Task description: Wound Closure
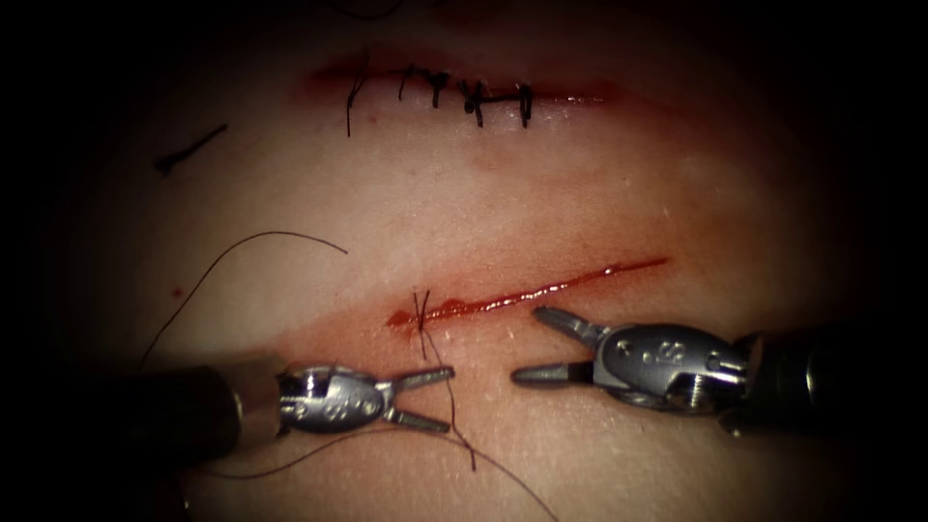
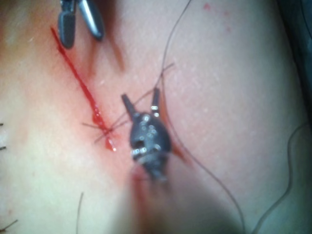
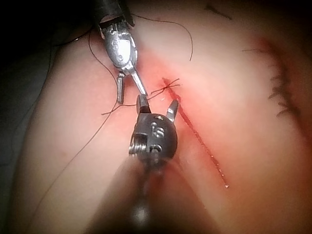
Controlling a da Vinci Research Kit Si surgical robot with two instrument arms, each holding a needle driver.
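Observation:
The lower cut in the tissue lies open and wet with red fluid. One stitch crosses its left end, with short thread tails standing out of it. My left tool lies just below that stitch, jaws open and holding nothing. A thread from the stitch runs down past its jaw tips. My right tool sits below the middle of the cut, jaws spread wide and holding nothing.
An upper cut is closed by several dark stitches. A loose thread arcs over the tissue at the left, and another strand trails under the left tool toward the front. A cut thread end lies at the far left.

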